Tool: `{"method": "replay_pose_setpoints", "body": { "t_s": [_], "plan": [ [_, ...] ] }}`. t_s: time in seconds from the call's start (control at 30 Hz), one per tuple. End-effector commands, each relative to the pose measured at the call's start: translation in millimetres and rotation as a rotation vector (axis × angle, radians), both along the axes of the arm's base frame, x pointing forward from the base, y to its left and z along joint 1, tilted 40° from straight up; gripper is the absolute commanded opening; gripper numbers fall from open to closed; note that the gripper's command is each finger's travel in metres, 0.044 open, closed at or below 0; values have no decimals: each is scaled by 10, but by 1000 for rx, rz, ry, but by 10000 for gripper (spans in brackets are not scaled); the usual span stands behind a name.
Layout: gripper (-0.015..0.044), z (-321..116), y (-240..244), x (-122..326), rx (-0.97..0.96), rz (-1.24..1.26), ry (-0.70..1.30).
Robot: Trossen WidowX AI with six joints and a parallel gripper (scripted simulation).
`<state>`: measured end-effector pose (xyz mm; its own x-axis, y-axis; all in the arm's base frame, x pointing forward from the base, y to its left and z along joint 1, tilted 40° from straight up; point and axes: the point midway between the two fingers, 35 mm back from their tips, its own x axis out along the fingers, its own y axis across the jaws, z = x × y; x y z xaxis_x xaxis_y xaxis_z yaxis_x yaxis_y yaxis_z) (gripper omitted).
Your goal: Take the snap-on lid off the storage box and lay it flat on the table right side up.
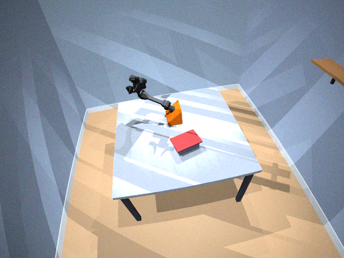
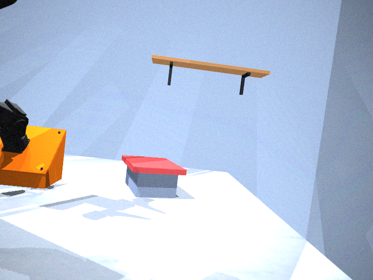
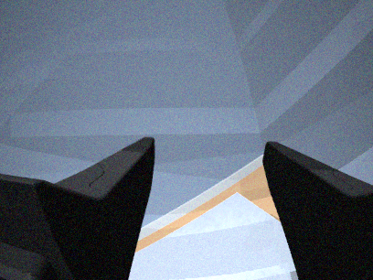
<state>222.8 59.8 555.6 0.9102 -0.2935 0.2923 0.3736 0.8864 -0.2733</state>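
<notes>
The red lid point(image 1: 186, 140) point(image 2: 155, 165) sits on top of the grey-blue storage box point(image 1: 190, 149) point(image 2: 156, 184), overhanging its sides. The box stands on the white table point(image 1: 144, 177) point(image 2: 210, 228). My gripper point(image 3: 210, 149) is partly open, with nothing between its fingers. In the top view it is raised high toward the back left, well away from the box and lid. The lid and box do not show in the wrist view. The fingers are out of frame in the exterior view.
The arm point(image 1: 152, 99) rises from an orange wedge-shaped base point(image 1: 175, 119) point(image 2: 55, 162), behind the box in the top view and left of it in the exterior view. A wooden shelf point(image 1: 331, 68) point(image 2: 210, 67) is on the wall. Shadows and bright stripes cross the table.
</notes>
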Motion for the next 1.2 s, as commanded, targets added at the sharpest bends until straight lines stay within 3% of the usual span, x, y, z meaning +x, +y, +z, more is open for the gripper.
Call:
{"method": "replay_pose_setpoints", "body": {
  "t_s": [0.0,0.2,0.33,0.6,1.03,1.17],
  "plan": [
    [235,-457,335,332,81,90,33],
    [235,-1094,607,661,216,173,104],
    [235,-1745,748,889,362,217,193],
    [235,-2803,773,1063,622,204,347],
    [235,-4674,326,718,1156,-122,566],
    [235,-4774,284,668,1187,-154,572]
  ]
}}
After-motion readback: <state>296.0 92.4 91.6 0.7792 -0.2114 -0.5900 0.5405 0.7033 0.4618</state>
